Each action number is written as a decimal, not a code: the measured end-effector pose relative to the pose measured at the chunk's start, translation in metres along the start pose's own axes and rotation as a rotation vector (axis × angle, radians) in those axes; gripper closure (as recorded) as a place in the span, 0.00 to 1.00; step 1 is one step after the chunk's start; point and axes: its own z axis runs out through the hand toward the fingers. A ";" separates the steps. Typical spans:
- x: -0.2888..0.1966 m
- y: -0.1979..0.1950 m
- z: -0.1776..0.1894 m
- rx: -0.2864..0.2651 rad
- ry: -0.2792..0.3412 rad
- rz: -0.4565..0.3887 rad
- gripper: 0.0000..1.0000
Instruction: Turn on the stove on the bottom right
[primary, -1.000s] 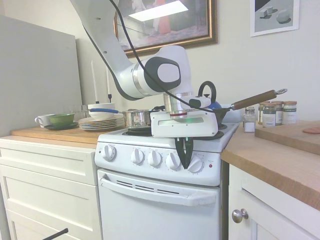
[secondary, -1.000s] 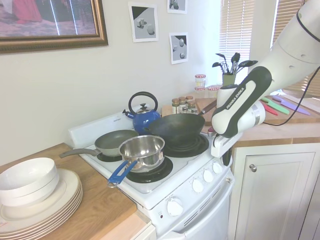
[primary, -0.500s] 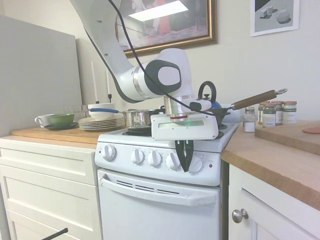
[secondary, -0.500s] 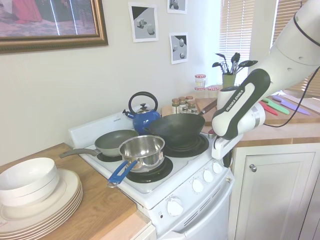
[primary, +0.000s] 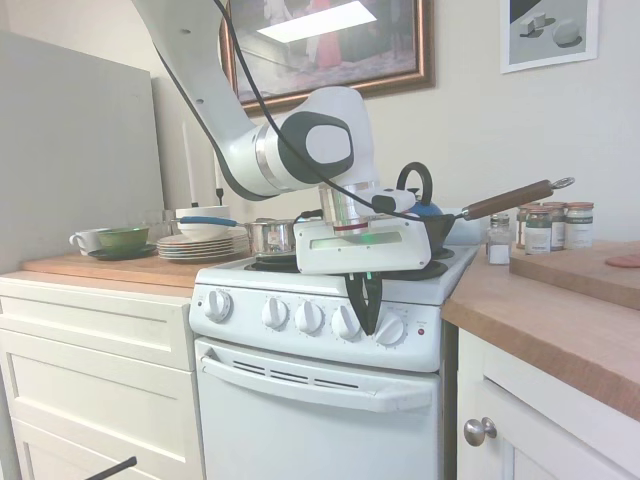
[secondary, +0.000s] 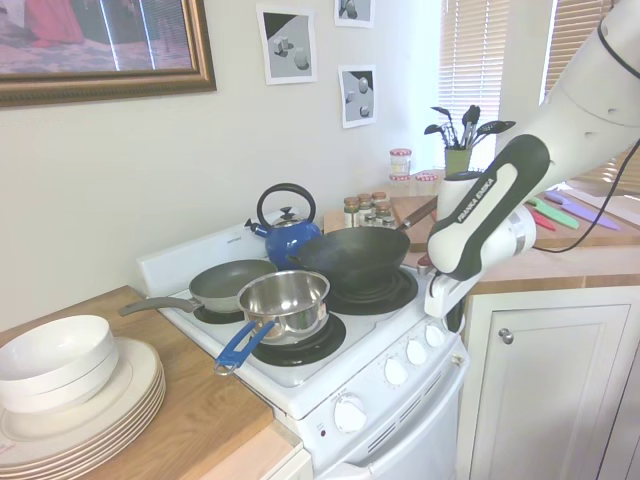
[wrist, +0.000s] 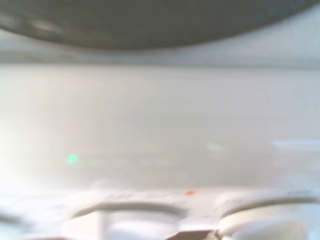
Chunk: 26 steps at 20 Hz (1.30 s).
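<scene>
The white stove (primary: 300, 420) has five round knobs along its front panel and a small red light (primary: 421, 331) at the panel's right end. My gripper (primary: 367, 312) points down in front of that panel, its dark fingers close together in the gap between the fourth knob (primary: 346, 322) and the rightmost knob (primary: 391, 328). Both knobs show beside the fingers, which hold nothing. In the second exterior view the gripper (secondary: 452, 322) hangs at the stove's (secondary: 400, 440) right front corner. The wrist view is a blur of white stove panel (wrist: 160, 125) with knob tops along its lower edge.
A black wok (secondary: 352, 255) with a wooden handle (primary: 505, 198) sits on the right front burner just behind my wrist. A steel saucepan (secondary: 288, 297), a frying pan (secondary: 232, 283) and a blue kettle (secondary: 288, 235) fill the other burners. Wooden counters flank the stove; plates (secondary: 80, 390) left, spice jars (primary: 548, 225) right.
The gripper has hardly moved along the knob panel, but the wrist has tilted a bit. The knobs look unchanged.
</scene>
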 end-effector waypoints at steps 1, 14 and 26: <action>-0.004 -0.001 -0.005 0.005 0.003 -0.006 1.00; -0.047 0.007 -0.046 0.051 0.037 0.019 0.00; -0.060 0.014 -0.040 0.078 0.026 0.067 0.00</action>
